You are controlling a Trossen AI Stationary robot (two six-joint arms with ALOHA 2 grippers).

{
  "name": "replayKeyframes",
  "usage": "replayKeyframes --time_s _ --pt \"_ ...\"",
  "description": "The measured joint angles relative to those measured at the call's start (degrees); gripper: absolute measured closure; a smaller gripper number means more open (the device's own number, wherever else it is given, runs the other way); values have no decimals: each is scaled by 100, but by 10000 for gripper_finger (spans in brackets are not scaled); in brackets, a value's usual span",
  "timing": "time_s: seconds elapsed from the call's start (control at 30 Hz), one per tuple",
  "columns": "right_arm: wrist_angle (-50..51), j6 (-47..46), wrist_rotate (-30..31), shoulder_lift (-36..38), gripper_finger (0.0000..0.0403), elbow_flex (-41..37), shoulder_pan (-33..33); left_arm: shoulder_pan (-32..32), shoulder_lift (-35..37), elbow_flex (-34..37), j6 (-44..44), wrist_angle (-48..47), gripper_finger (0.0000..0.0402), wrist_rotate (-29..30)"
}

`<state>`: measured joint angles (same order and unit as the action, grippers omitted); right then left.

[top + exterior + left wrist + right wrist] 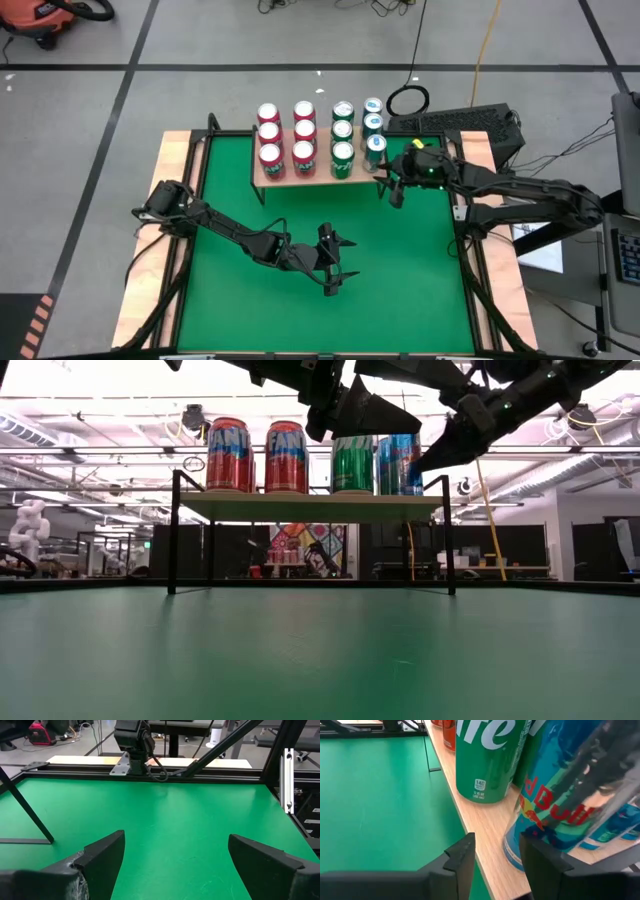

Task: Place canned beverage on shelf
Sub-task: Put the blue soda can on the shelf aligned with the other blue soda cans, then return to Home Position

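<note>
From my station I saw the shelf (318, 178) standing at the far edge of the green table (400, 270), loaded with 12 cans in 4 columns of 3: 6 red cans (270, 155) on the left, 3 green cans (342, 153) next, and 3 blue cans on the right. The blue can (376, 148) nearest the front sat at the shelf's right front corner, upright on the board. The right gripper (392, 182) hung just beside that corner; in its wrist view the fingers (462, 852) stood a little apart with nothing between them, the blue can (560, 805) close ahead and off to one side. The left gripper (337, 265) waited over the middle of the table, its fingers (102, 855) spread wide and empty.
</note>
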<state>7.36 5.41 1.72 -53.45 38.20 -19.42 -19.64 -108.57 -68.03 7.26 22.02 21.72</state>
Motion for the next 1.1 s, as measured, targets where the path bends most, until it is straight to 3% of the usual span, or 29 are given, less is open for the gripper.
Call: replayKeyframes --time_s 0.6,0.77,0.87,1.1 --pt "-282 112 129 -270 261 0 -13 1 0 0 2 0 50 4" --pt "-220 -313 -1057 4 261 0 103 1 0 0 -8 17 50 101" --pt "-76 -465 -1352 303 261 0 325 19 0 -2 -8 39 50 187" --pt "524 -117 -762 906 276 -65 943 0 456 -14 -203 -386 61 227"
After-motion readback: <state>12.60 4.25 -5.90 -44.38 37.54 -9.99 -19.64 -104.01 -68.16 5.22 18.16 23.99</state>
